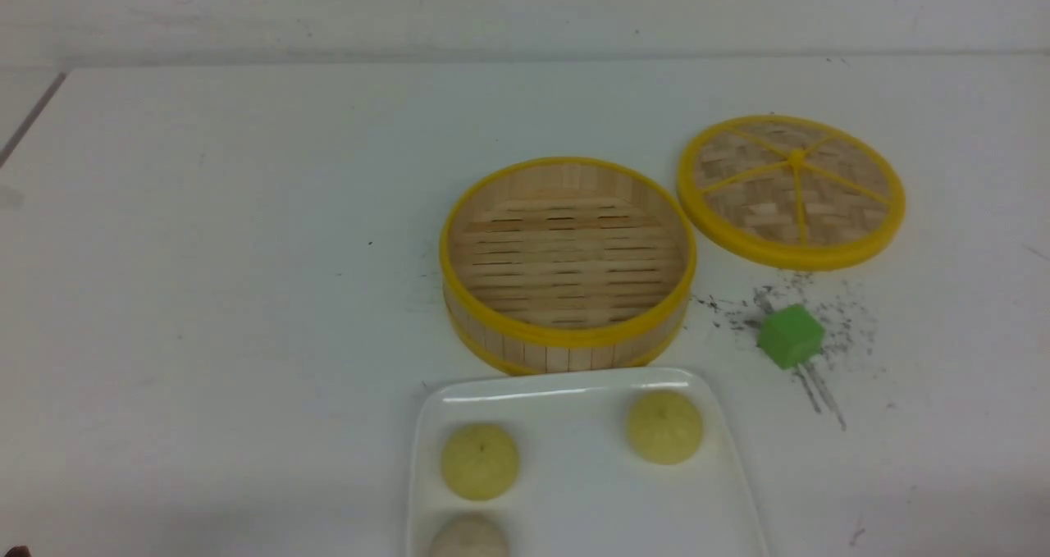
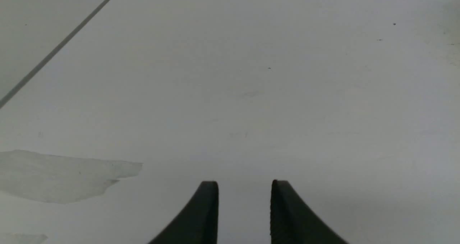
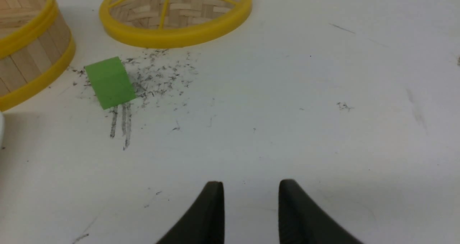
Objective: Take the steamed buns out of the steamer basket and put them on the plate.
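The steamer basket [image 1: 566, 266] stands at the table's middle with nothing on its slatted floor; part of its wall shows in the right wrist view [image 3: 25, 53]. The white plate [image 1: 574, 491] lies in front of it. On the plate sit two pale yellow buns [image 1: 480, 461] [image 1: 664, 426] and an off-white bun [image 1: 469, 538], cut by the frame's lower edge. Neither gripper shows in the front view. My left gripper [image 2: 244, 186] is open and empty over bare table. My right gripper [image 3: 251, 186] is open and empty over bare table, away from the basket.
The flat woven lid [image 1: 792, 189] lies to the right behind the basket, also in the right wrist view [image 3: 176, 14]. A green cube [image 1: 790, 336] sits among dark scuff marks right of the basket, and it shows in the right wrist view [image 3: 109, 82]. A dark seam [image 2: 57, 50] crosses the table's far left.
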Tool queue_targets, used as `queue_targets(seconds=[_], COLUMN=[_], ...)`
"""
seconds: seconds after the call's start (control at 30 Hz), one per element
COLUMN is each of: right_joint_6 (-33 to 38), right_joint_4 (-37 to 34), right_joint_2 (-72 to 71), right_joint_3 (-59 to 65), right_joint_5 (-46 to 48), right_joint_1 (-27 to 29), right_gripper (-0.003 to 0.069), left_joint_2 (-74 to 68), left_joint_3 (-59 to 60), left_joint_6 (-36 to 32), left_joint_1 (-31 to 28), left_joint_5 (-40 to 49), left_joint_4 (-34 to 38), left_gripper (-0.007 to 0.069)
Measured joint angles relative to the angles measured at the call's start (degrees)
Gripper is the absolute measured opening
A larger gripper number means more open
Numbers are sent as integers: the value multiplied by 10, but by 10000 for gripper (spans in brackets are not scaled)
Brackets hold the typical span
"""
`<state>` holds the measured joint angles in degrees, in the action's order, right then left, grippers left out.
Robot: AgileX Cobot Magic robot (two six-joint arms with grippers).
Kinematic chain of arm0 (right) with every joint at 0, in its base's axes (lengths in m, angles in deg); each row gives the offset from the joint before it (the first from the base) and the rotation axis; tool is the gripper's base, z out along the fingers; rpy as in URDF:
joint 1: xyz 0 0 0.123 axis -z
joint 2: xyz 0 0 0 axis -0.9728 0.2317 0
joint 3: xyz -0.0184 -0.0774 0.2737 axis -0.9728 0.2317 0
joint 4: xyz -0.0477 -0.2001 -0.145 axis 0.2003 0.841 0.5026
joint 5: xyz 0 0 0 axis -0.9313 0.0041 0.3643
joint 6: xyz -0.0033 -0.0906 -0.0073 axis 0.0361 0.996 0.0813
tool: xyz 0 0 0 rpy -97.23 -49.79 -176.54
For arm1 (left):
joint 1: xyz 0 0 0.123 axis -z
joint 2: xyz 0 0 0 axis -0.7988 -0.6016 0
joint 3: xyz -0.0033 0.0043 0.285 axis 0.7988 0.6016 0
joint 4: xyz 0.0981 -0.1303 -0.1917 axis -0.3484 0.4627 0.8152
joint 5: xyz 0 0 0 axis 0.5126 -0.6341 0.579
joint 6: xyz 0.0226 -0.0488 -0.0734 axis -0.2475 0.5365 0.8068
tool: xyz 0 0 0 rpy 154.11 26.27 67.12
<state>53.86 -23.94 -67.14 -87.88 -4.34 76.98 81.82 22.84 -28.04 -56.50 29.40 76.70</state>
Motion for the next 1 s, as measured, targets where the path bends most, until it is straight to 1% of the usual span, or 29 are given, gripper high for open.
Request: queue_targets(seconds=[1.0], right_joint_6=[0], right_joint_4=[-1], right_joint_2=[0], right_joint_3=[0], right_joint_5=[0], right_joint_1=[0], right_gripper=[239], left_joint_2=[0], left_joint_3=[0], left_joint_6=[0], left_joint_1=[0], left_joint_5=[1], left_joint_4=[-9], left_gripper=[241])
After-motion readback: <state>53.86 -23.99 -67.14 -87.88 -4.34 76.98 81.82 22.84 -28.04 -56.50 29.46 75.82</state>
